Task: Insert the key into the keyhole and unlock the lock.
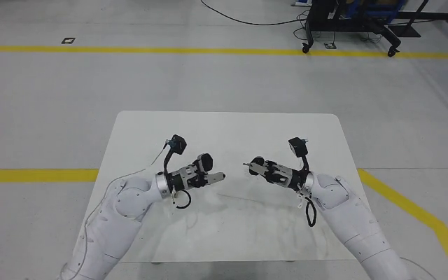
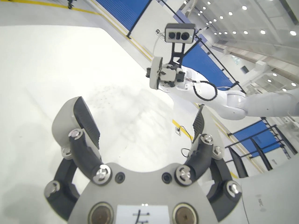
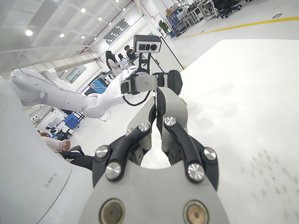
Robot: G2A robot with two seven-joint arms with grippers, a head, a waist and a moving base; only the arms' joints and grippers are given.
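Note:
My two grippers face each other, a short gap apart, above the middle of the white table (image 1: 231,133). My left gripper (image 1: 218,176) stands open, and between its ribbed pads (image 2: 87,120) I see nothing but the tabletop. My right gripper (image 1: 250,166) is shut, its fingers (image 3: 161,103) pressed together. A thin grey tip (image 3: 183,101), apparently the key, pokes out from its fingertips; most of it is hidden. From the left wrist view I see the right gripper (image 2: 157,75) end-on, farther off. A bit of brass-coloured metal, apparently the lock, shows past the right gripper's finger.
The white table (image 3: 245,82) stretches out on all sides of both grippers. A thin faint line (image 1: 238,199) lies on it below the gap. Yellow floor stripes (image 1: 210,50) and a black wheeled stand (image 1: 350,28) lie beyond the table's far edge.

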